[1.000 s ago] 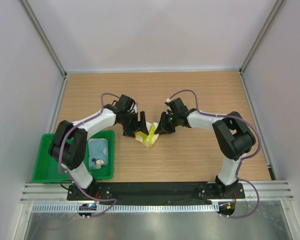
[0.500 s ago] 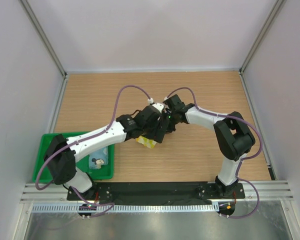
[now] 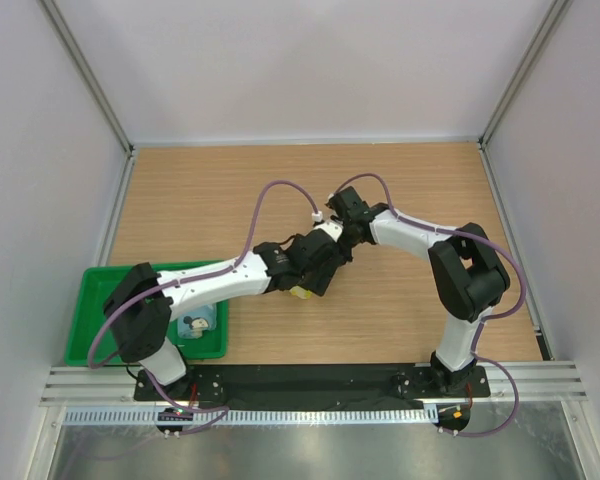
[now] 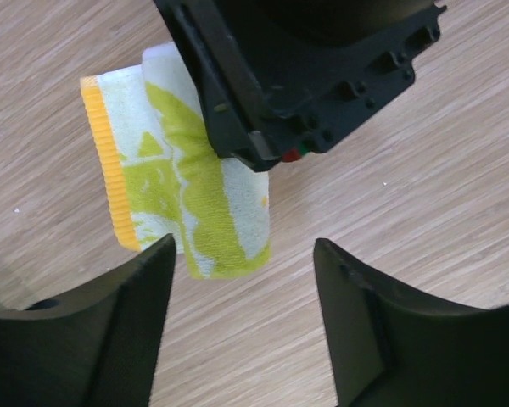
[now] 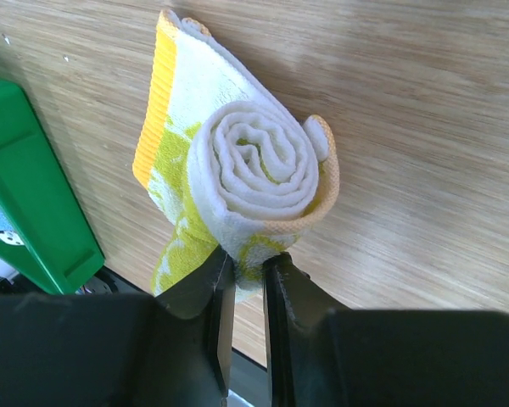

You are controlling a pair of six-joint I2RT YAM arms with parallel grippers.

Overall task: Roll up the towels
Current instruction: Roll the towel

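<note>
The yellow-cream towel point(image 5: 254, 170) with green print is wound into a roll on the wood table, a loose tail trailing towards the tray. My right gripper point(image 5: 246, 267) is shut on the roll's outer edge. In the left wrist view the same towel point(image 4: 178, 195) lies under the right gripper's black body, and my left gripper point(image 4: 246, 288) hovers open just beside the towel's end, holding nothing. From above, both grippers meet at mid-table, the left gripper point(image 3: 317, 278) crossing over the towel point(image 3: 300, 292), which is mostly hidden. The light blue towel point(image 3: 205, 316) lies in the tray, partly covered by the left arm.
A green plastic tray point(image 3: 95, 300) sits at the near left of the table; its corner point(image 5: 34, 195) shows close to the towel's tail. White walls enclose the table on three sides. The left arm stretches low across the table from the tray.
The left arm swung from the towel's left side across it to the right gripper. Its jaws widened, then narrowed a little. The right gripper kept its hold.
</note>
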